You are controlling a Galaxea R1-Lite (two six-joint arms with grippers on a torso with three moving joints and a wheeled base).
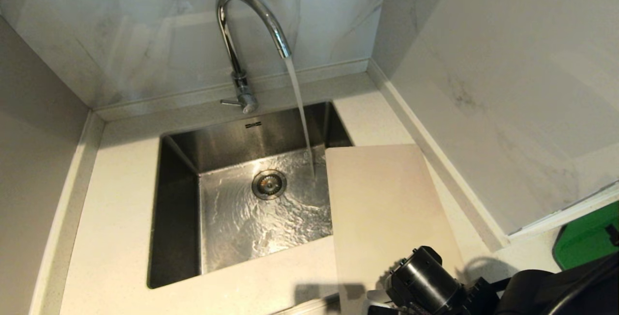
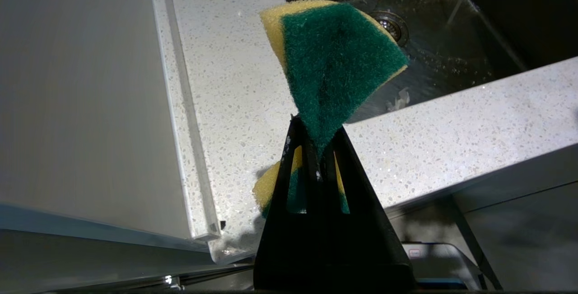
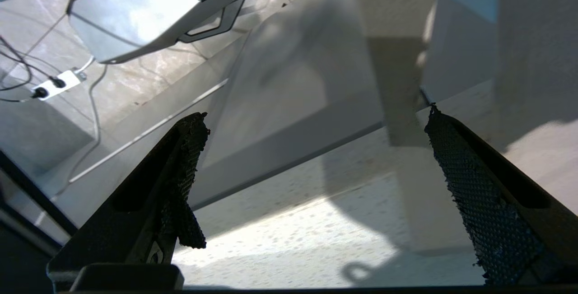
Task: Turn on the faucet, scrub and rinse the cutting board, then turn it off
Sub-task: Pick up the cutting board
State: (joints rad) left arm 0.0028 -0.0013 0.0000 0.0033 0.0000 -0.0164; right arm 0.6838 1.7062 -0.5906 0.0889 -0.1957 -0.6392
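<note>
Tall chrome gooseneck faucet running into steel sink, pale beige rectangular cutting board on right counter overlapping sink rim, left gripper pinching green-and-yellow sponge, right gripper spread wide, empty, near board's near edge.

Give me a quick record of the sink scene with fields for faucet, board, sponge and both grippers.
faucet: faucet running, its stream falling into the sink near the drain
cutting board: cutting board lies on the counter at the sink's right side, its left edge overhanging the basin
sponge: green and yellow sponge, pinched and folded
left gripper: left gripper shut on the sponge, above the counter's front edge
right gripper: right gripper open, empty, over the counter
</note>
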